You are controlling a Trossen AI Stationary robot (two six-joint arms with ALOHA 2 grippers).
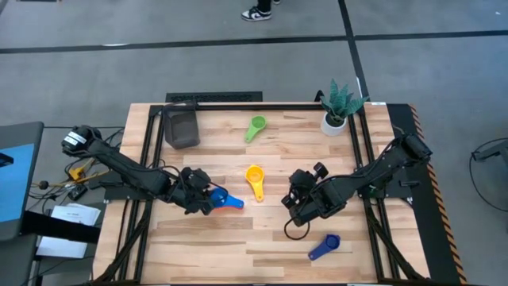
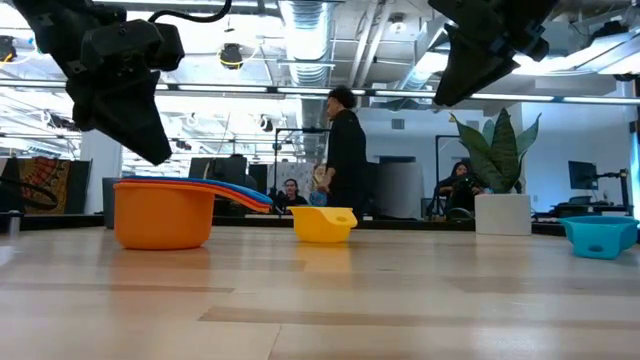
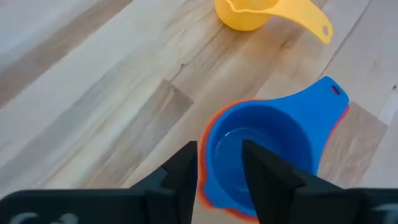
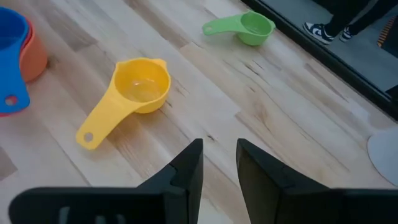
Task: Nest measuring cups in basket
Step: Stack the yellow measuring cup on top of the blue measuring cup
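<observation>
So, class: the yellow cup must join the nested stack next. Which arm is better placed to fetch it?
Right: its end effector hangs free, with the yellow cup just ahead. The left end effector is just above the blue cup's rim.

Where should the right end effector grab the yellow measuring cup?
Take the yellow measuring cup by its flat handle, coming straight down from above. The cup sits upright, apart from the others, and its handle lies level, pointing toward the table's front edge, giving the right end effector two thin sides to pinch.

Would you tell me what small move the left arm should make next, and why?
Probably lift the left gripper away from the near rim of the blue cup: its fingers are above that rim, apparently unclamped, the cup sits nested in the orange cup, and the basket lies apart.
</observation>
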